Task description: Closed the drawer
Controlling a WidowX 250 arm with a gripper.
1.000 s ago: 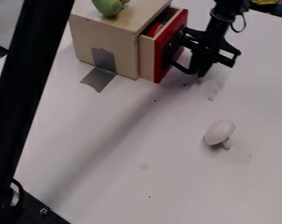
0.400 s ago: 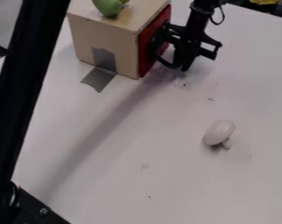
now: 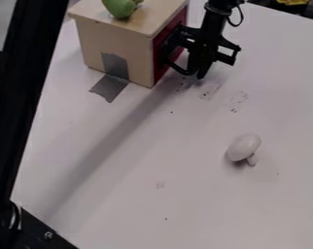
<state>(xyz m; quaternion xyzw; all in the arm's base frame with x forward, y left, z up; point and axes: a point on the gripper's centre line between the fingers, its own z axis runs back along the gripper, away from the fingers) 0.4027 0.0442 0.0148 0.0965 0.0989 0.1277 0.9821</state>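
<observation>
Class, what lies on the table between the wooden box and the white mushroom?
Between the box and the mushroom, the camera view shows no object: only table with dark specks and a shadow.

Long soft shadow across pale tabletop (image 3: 204, 204)

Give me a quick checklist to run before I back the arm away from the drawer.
1. Drawer front in against the box: ok, no gap visible along its near edge.
2. Gripper clear of the drawer: not ok, it is right up at the front.
3. Gray tape running from box to table: ok.
4. Green object on the box top: ok.
5. White mushroom-shaped object apart from the gripper: ok.
6. Drawer contents settled: cannot tell.
</observation>
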